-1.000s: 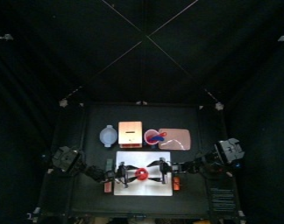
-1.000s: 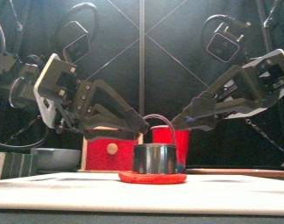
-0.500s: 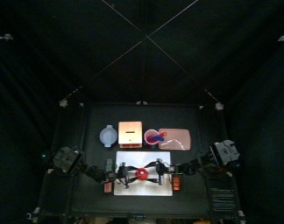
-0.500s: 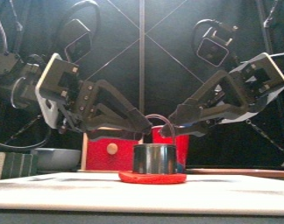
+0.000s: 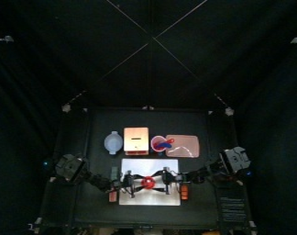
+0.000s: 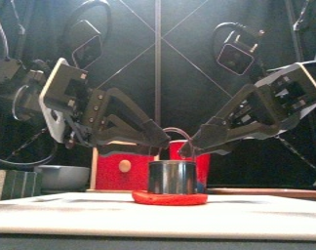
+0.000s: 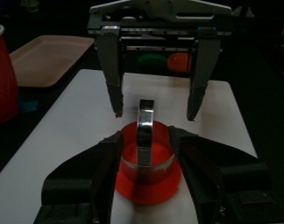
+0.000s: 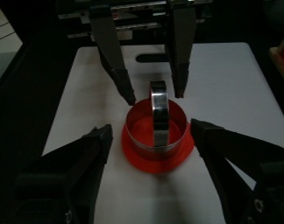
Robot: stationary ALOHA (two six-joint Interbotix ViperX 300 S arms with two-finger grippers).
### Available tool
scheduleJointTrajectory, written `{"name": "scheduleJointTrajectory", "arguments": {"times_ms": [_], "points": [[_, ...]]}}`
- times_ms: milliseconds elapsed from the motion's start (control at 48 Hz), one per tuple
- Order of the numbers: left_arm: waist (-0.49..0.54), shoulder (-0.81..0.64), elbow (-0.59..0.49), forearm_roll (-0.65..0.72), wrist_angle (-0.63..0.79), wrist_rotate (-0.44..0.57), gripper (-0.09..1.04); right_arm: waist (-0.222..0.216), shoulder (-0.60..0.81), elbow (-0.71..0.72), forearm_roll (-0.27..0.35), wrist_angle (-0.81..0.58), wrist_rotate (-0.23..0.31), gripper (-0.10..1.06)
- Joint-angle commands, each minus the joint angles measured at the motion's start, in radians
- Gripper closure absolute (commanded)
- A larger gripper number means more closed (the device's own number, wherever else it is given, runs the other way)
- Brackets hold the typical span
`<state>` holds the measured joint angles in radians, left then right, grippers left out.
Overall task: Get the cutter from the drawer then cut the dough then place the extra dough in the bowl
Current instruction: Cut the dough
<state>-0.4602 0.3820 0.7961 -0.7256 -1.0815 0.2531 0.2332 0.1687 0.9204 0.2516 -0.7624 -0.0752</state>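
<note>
The right gripper has come down and inward. Its tips now hang just above the cutter, facing the left gripper, which has kept its place. Both pairs of jaws stand apart and hold nothing. The cutter sits just below and between the two sets of tips, pressed into the red dough on the white board. The arms are probably closing in to press the cutter or lift it off. A second ago the right arm hung higher and farther out.
</note>
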Motion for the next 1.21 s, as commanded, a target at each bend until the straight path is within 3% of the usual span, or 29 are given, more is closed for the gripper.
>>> {"name": "scheduleJointTrajectory", "arguments": {"times_ms": [21, 271, 521, 854, 1208], "points": [[0.003, -0.020, -0.011, 0.005, -0.005, 0.002, 0.11, -0.008, -0.026, -0.015, -0.003, -0.005, 0.000, 0.06], [0.002, -0.017, -0.009, 0.002, -0.005, 0.002, 0.11, -0.011, -0.020, -0.017, -0.006, -0.002, 0.000, 0.22], [0.002, -0.018, -0.009, 0.002, 0.003, 0.002, 0.12, -0.020, 0.009, -0.031, -0.008, 0.003, 0.002, 0.26], [0.002, -0.020, -0.006, 0.002, 0.037, 0.002, 0.35, -0.021, 0.015, -0.031, -0.008, 0.006, 0.003, 0.26], [0.003, -0.014, -0.005, -0.002, 0.163, 0.000, 0.38, -0.028, 0.015, -0.025, -0.008, 0.009, 0.002, 0.37]]}}
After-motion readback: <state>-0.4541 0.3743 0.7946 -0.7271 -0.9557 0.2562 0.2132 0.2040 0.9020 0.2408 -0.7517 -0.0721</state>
